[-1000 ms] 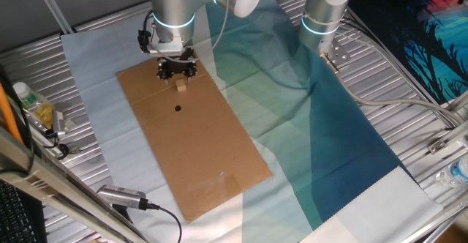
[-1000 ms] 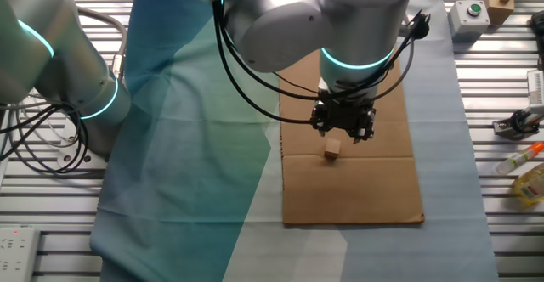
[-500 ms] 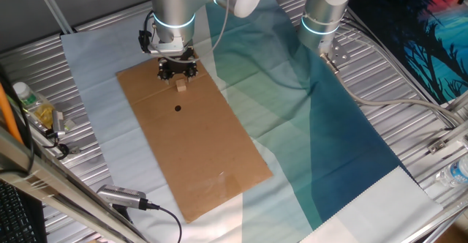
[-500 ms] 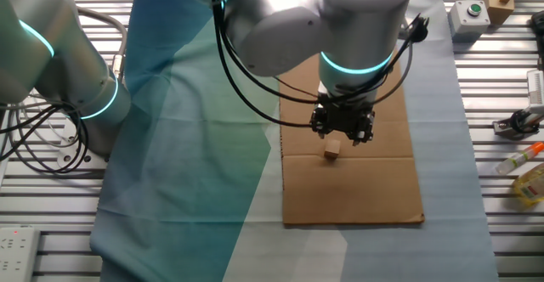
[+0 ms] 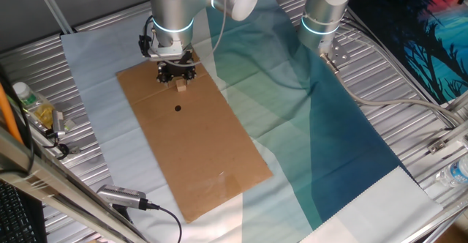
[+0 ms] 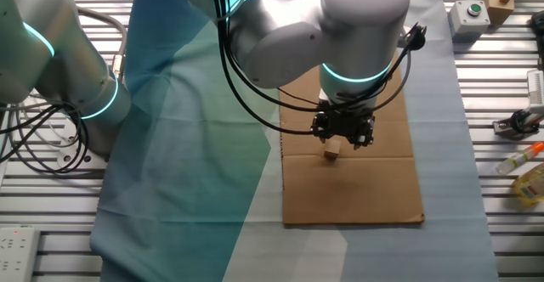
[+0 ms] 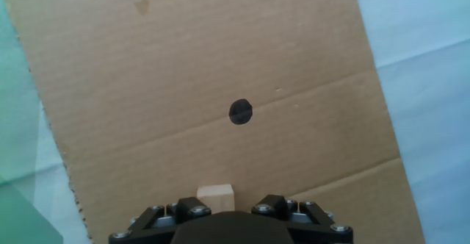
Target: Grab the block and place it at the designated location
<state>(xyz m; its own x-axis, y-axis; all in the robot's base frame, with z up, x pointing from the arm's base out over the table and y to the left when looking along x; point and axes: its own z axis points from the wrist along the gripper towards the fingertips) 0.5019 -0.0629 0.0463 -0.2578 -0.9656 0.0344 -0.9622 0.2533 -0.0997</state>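
The block (image 5: 179,86) is a tiny tan wooden cube lying on the brown cardboard sheet (image 5: 212,155). My gripper (image 5: 177,75) hangs just above and behind it, jaws apart and empty. In the other fixed view the block (image 6: 331,152) sits right below the gripper (image 6: 342,136). In the hand view the block (image 7: 215,198) lies at the bottom edge, just ahead of the gripper (image 7: 233,207) and nearer its left finger. The designated location, a black dot (image 5: 178,109), is a short way past the block; it also shows in the hand view (image 7: 240,112). The arm hides it in the other fixed view.
The cardboard lies on a pale blue and teal cloth (image 5: 322,140) over a slatted metal table. A second arm's base (image 5: 322,16) stands at the back. Bottles and tools (image 5: 36,111) lie at the left edge, a small camera and its cable at the front left.
My gripper has come down and slightly closer to the block. The block and the dot have not moved.
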